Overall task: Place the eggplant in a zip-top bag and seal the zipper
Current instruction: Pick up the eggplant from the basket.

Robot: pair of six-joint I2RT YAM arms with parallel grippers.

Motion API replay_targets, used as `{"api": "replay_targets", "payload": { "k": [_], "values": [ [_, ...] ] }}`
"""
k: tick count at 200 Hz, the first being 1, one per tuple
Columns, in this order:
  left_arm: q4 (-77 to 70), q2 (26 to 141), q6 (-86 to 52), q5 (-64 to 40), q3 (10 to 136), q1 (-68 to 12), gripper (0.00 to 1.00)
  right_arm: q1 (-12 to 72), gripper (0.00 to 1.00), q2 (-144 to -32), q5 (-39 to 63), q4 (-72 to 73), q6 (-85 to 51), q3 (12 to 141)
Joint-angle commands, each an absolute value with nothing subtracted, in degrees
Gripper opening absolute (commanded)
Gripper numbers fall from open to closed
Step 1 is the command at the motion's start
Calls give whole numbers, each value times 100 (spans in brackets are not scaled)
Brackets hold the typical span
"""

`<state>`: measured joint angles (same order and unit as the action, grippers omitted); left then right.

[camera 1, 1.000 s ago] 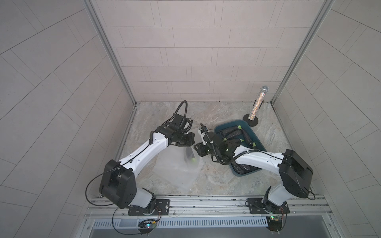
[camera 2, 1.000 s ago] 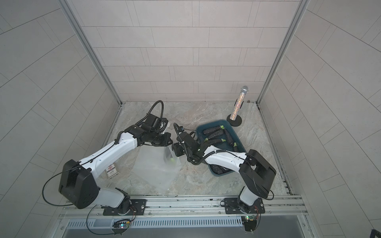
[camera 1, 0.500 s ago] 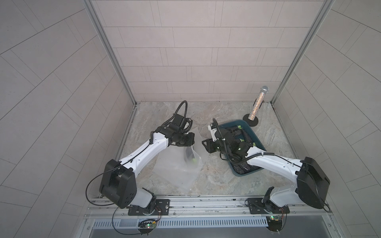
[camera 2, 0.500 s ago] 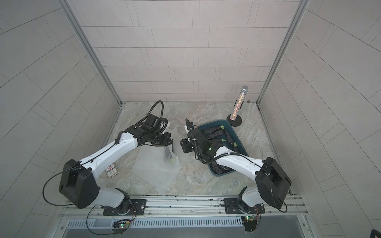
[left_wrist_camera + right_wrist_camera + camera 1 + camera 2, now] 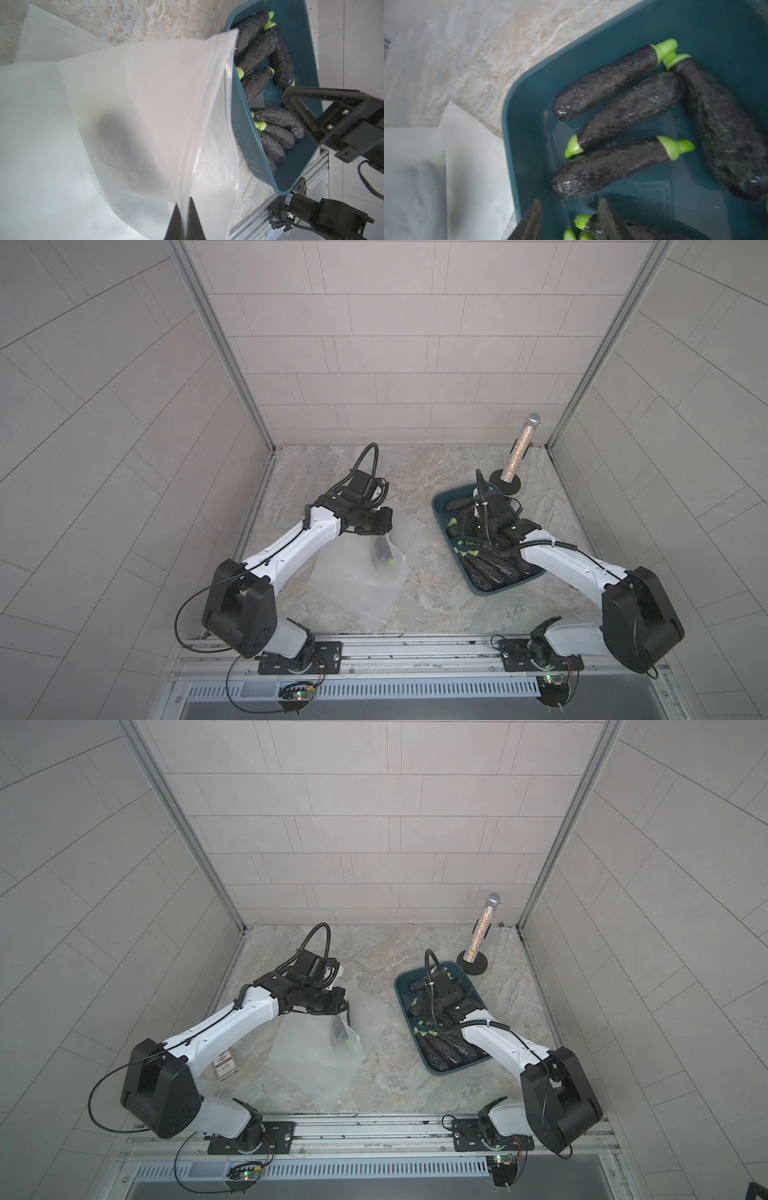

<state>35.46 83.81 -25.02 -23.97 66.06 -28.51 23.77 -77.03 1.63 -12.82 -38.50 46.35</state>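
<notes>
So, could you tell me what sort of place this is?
Likely a robot test booth: pale tiled walls enclose a marble-patterned tabletop, and two white robot arms sit on an aluminium rail.

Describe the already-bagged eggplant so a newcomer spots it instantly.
On the marble table, left of the blue tray, lies a clear bag held at its rim by the left pincer. The dark eggplant with a green tip showing through the plastic is it; every other one lies in the tray.

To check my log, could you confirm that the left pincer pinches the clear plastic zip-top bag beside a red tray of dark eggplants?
Not quite: the rectangular plastic tray is teal, not red, as the left wrist view shows; the rest holds.
</notes>
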Motion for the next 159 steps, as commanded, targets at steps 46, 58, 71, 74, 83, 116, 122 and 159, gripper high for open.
{"api": "replay_targets", "payload": {
  "k": [46, 58, 71, 74, 83, 116, 122, 159],
  "values": [
    [3573, 8403, -2422, -2340, 6605, -2839, 0, 2014, 48, -8109, -4, -1521, -4362, 4664],
    [3586, 8394, -2415, -2330, 6605, -2839, 0, 1979, 48, -8224, 29, -1521, -4441, 4720],
    [3595, 8402, -2403, -2329, 6614, -2839, 0, 1935, 48, -8349, 112, -1511, -4553, 4793],
    [3595, 8407, -2402, -2336, 6614, -2839, 0, 1926, 48, -8372, 118, -1507, -4581, 4810],
    [3601, 8411, -2402, -2336, 6623, -2839, 0, 1916, 48, -8436, 140, -1499, -4682, 4842],
    [3621, 8402, -2379, -2325, 6618, -2839, 0, 1911, 49, -8548, 150, -1380, -5129, 4832],
    [3621, 8411, -2368, -2320, 6618, -2839, 0, 1909, 50, -8565, 137, -1380, -5231, 4840],
    [3611, 8412, -2358, -2330, 6607, -2839, 0, 1916, 50, -8644, 4, -1345, -5611, 4864]
  ]
}}
